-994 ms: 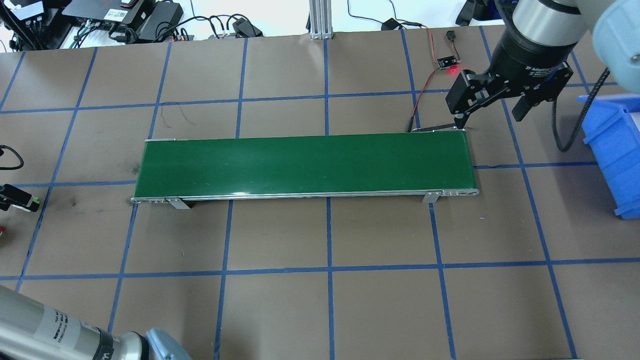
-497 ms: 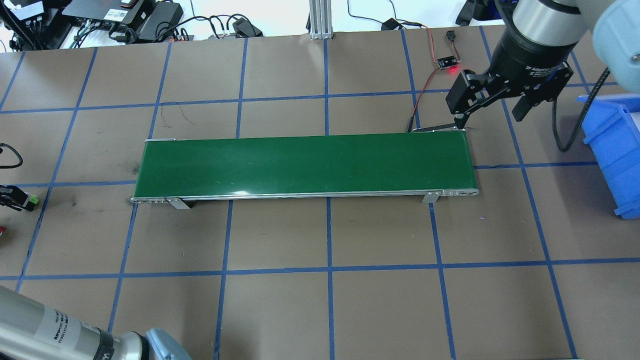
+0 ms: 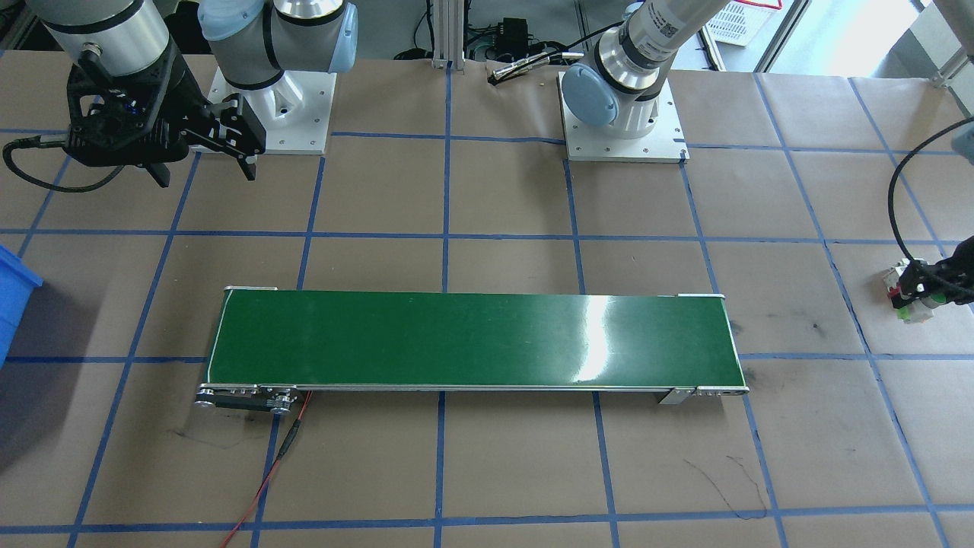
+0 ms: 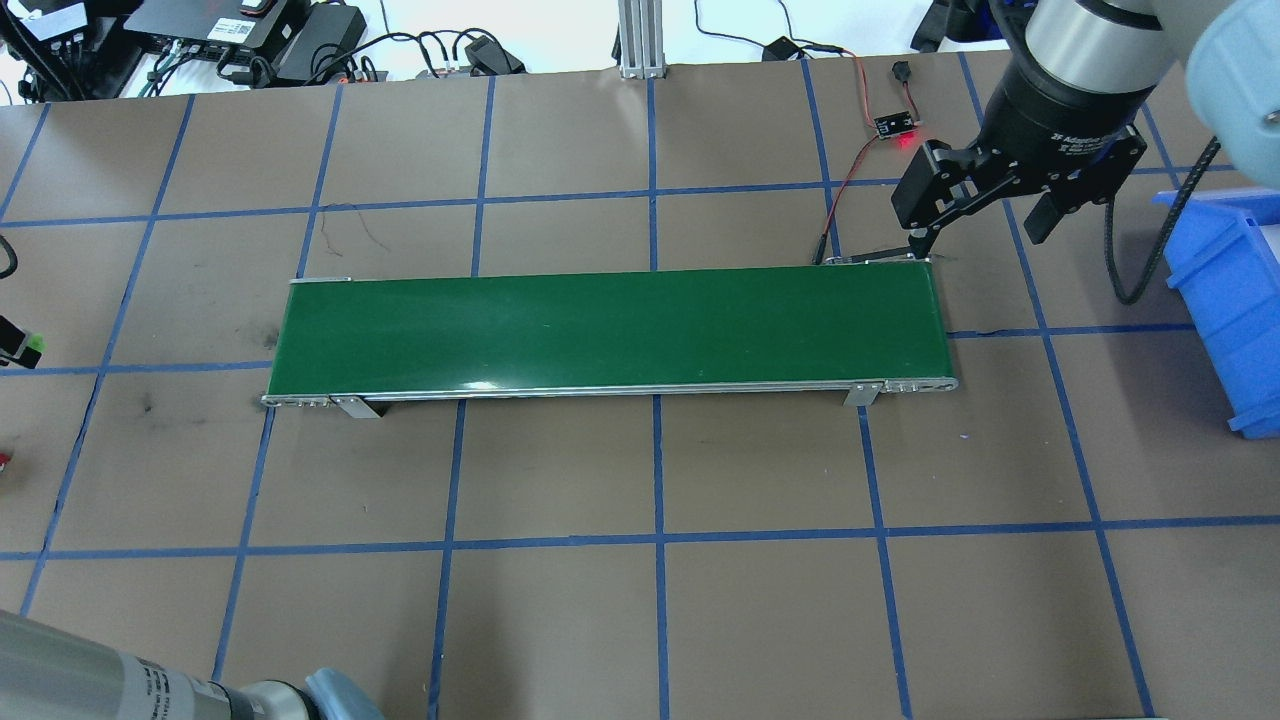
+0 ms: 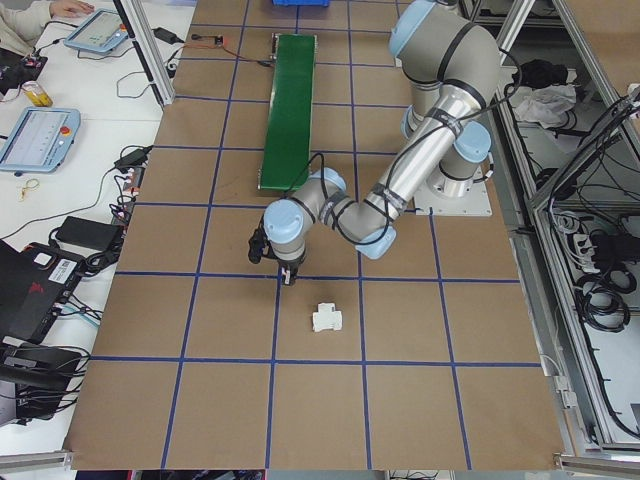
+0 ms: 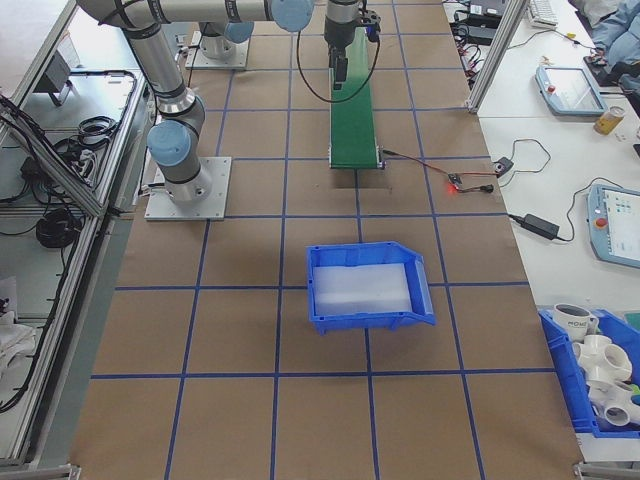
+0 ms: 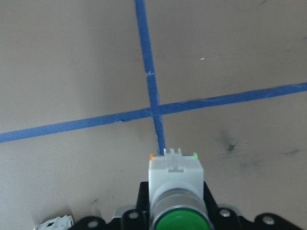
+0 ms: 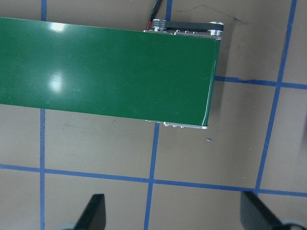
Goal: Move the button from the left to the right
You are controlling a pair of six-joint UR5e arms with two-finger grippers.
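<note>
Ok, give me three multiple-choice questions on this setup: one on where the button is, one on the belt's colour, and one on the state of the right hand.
1. Where is the button?
A. Lying on the conveyor belt
B. Held in the left hand
C. Inside the blue bin

2. What colour is the conveyor belt?
A. Green
B. Black
C. Red

3. What state is the right hand in?
A. Open and empty
B. Shut on the button
C. Shut on a cable

Answers:
1. B: the left wrist view shows the button clamped in the left hand, above bare table.
2. A: the conveyor belt is plainly green, with nothing on it.
3. A: the right hand has its fingers wide apart, with only table between them.
</note>
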